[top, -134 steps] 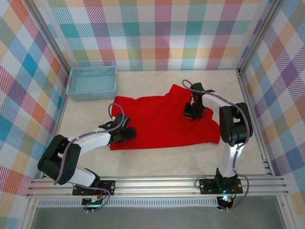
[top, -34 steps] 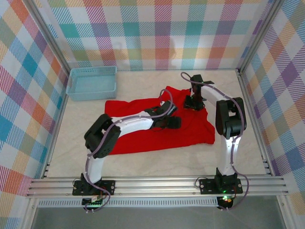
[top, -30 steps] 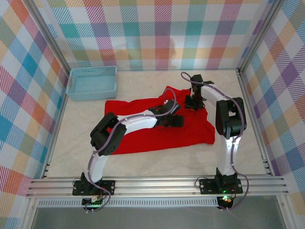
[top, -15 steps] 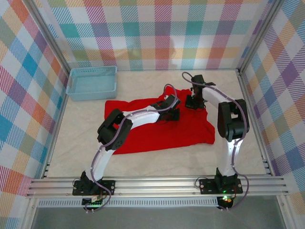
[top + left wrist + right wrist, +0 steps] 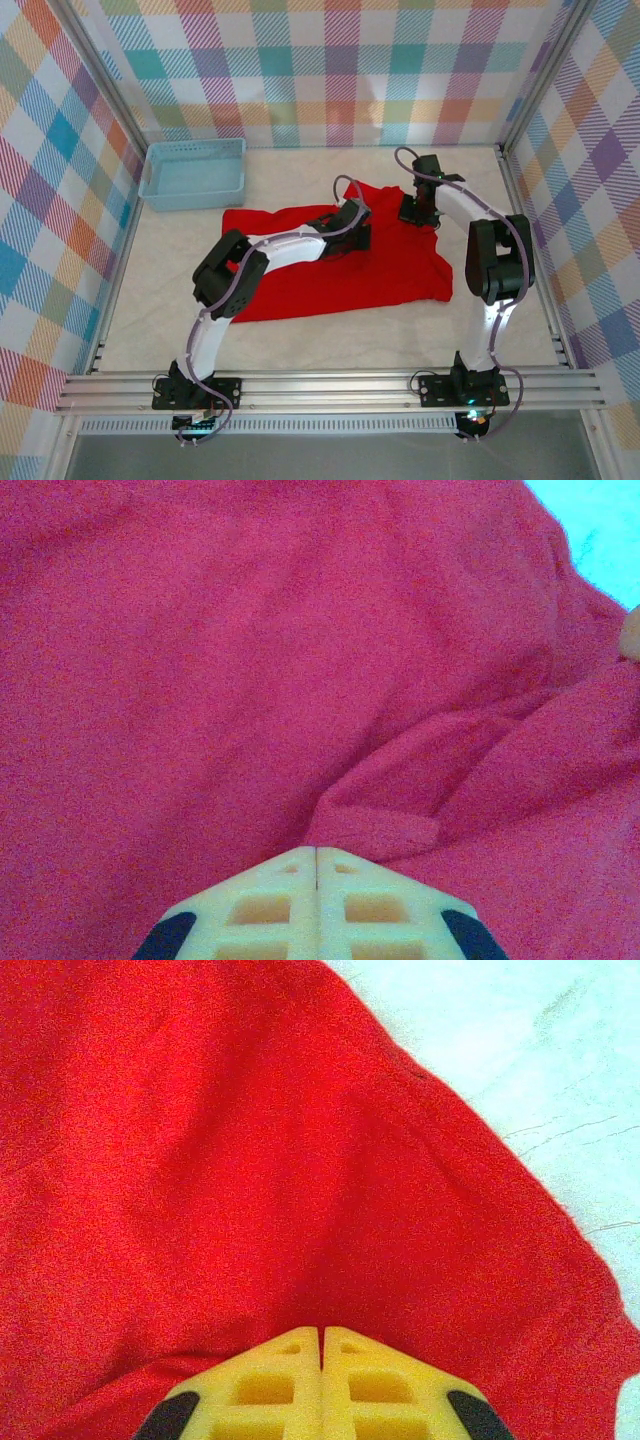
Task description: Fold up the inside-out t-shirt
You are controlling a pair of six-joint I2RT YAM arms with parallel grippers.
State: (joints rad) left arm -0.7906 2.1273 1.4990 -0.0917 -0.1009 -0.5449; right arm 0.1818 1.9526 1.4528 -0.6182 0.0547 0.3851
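Both pincers pressed together: my left pincer (image 5: 317, 853) pinches a cloth ridge of the t-shirt (image 5: 300, 275), my right pincer (image 5: 322, 1331) its far edge. Shirt lies rumpled mid-table (image 5: 330, 335); I judge no fold is finished yet.

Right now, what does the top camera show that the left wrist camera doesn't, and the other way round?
Top camera: the blue basket at the far left, and the left arm and right arm reaching onto the cloth. Left wrist camera: the left fingers shut, with a raised ridge of cloth pinched at their tips. Shared: the red t-shirt and bare table.
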